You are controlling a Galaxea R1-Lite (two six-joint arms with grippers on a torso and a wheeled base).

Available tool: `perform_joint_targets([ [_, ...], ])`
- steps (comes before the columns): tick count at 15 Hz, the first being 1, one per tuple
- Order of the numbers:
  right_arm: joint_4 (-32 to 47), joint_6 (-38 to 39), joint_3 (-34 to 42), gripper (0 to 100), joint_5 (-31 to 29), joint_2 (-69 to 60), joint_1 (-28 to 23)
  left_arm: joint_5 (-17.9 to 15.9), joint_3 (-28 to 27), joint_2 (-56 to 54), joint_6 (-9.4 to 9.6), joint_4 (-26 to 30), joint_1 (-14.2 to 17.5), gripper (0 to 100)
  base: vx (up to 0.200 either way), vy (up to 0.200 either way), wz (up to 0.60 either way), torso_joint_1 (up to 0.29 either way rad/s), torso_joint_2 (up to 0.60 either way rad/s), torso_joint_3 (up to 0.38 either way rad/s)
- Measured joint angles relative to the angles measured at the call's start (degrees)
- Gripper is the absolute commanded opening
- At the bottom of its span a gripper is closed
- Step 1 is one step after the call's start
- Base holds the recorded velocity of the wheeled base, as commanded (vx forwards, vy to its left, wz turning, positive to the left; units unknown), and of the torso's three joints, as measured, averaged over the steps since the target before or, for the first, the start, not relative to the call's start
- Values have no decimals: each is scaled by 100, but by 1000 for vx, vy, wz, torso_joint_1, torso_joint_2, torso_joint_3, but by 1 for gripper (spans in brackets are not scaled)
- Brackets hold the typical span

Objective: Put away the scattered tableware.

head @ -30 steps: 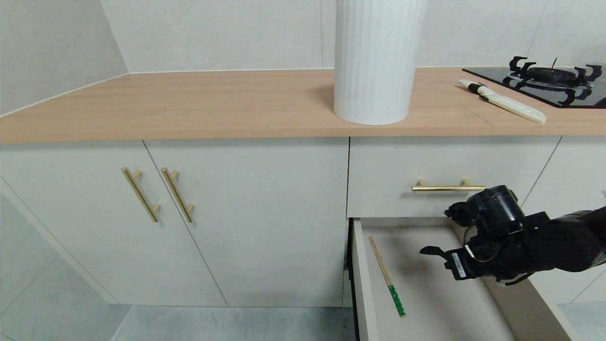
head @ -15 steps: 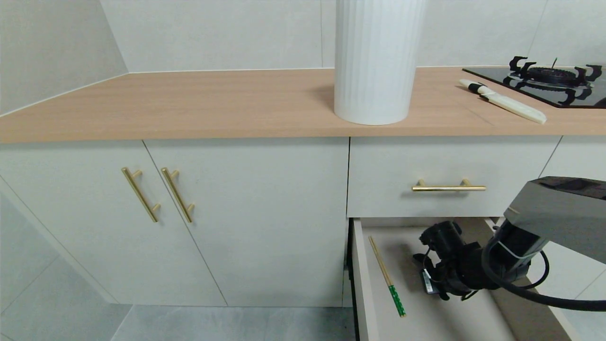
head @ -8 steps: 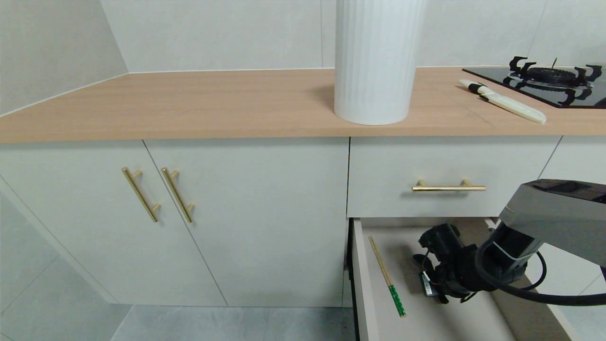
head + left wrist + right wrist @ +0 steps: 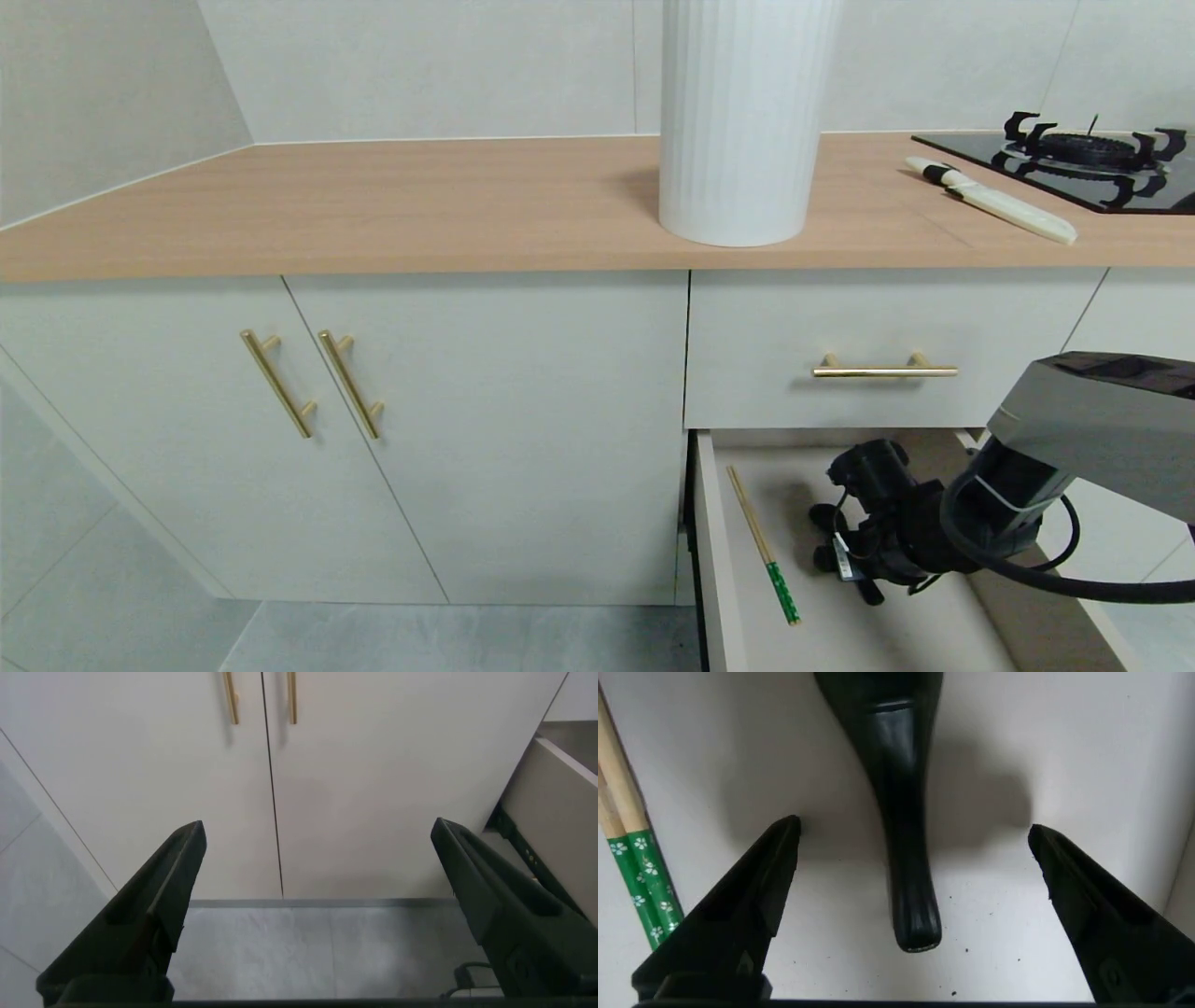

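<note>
My right claw [image 4: 823,539] sits wide open in the drawer [image 4: 711,532], holding nothing; the black utensil [image 4: 906,859] lies on the drawer floor between its fingers, long axis in line with the claw; chopsticks [image 4: 761,546] lie alongside, nearer the drawer's left wall.

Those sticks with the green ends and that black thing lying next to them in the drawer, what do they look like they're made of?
Chopsticks: likely bamboo or wood. They are pale tan and matte with a faint lengthwise grain, and the green flowered ends look painted or lacquered.
Black utensil handle: smooth, with a soft sheen and a rounded, moulded shape, so probably plastic or lacquered wood. I cannot tell which.
</note>
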Motion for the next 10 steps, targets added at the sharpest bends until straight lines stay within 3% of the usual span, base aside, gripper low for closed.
perform_joint_targets([
  [5,27,79,179,100,-5,-424,66,0,0,0,0,0,0,100,0,0,0,0,0,0],
  [10,148,98,719,100,17,-1751,66,0,0,2,0,0,2,100,0,0,0,0,0,0],
])
